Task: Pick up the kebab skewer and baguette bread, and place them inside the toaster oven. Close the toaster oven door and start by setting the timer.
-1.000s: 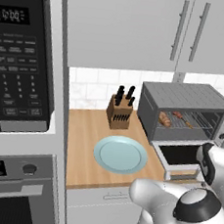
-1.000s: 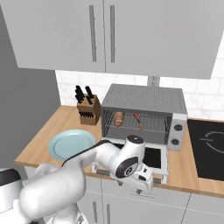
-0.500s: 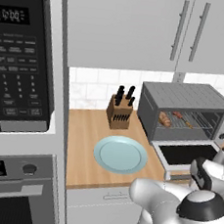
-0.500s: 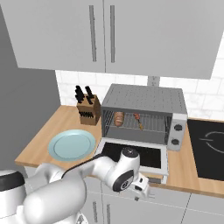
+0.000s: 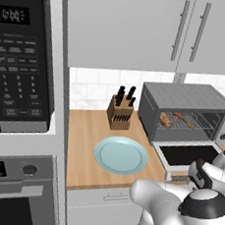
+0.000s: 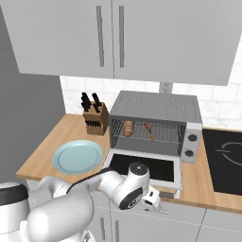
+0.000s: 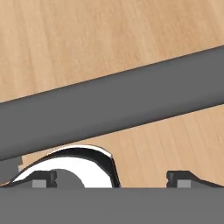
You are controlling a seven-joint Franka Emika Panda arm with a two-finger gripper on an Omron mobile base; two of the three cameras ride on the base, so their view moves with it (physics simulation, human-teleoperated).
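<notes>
The grey-framed dark-glass toaster oven door point(image 6: 144, 166) is lying dropped open over the wooden worktop point(image 5: 90, 131); its bar handle point(image 7: 112, 103) is crossing just beyond the wide-spread fingers point(image 7: 186, 178).

My arm point(image 6: 71, 201) is glossy white, built of fat rounded links with dark caps and black rings at the joints. My hand point(image 6: 153, 198) is a small white block, and my two finger tips point(image 7: 183, 178) are short, square and dark grey
</notes>
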